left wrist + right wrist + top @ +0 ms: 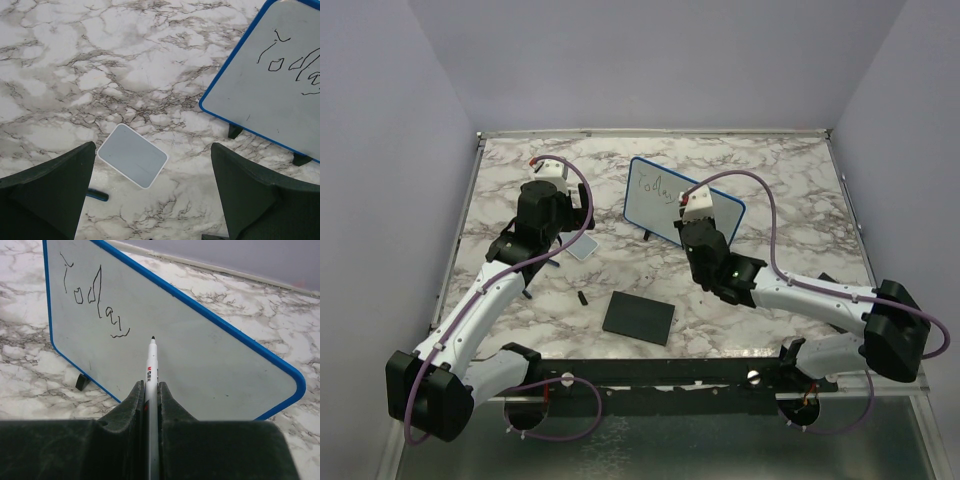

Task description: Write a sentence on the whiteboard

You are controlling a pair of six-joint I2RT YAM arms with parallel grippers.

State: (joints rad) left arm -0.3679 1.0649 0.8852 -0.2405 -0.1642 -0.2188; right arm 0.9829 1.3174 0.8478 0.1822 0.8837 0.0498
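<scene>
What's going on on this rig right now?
Mid-writing. The right pincer is shut on a marker, its tip pointing at the upright whiteboard just below and right of the writing. The sentence reads only "Today". Whether the tip touches the board is unclear. The left pincer is open and empty above a small grey tile on the table.

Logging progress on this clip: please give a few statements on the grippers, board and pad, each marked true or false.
1. The right gripper is shut on a marker. True.
2. The whiteboard is blank. False: the sentence begun on it reads "Today".
3. The left gripper is open and empty. True.
4. The black pad leans on the whiteboard. False: it lies flat on the table, apart from it.
</scene>
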